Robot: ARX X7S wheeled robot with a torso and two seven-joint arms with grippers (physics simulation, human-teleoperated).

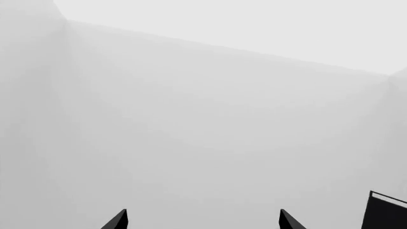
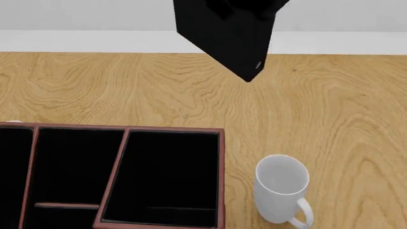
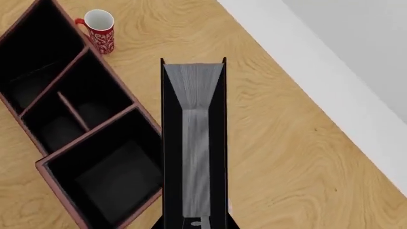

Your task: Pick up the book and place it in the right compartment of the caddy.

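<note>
The book hangs in the air above the far part of the wooden surface, tilted so that one corner points down, with a tiny light mark near that corner. From the right wrist camera the book shows edge-on, its grey page block between two black covers, and the right claw grasps it at the end nearest the camera; only a little of the claw shows there.

The caddy sits on the surface at the near left, well below the book and nearer than it. Its right compartment is the squarish black-lined section at the caddy's right end, and nothing is seen inside it. The same compartment lies just beside the book in the right wrist view, with the smaller sections and the long section beyond.

A white mug stands upright on the surface just right of the caddy, apart from it. A red patterned mug stands by the caddy's other end.

The left claw is released, its two dark fingertips spread wide against a pale wall, with the book's corner at the frame's edge.
</note>
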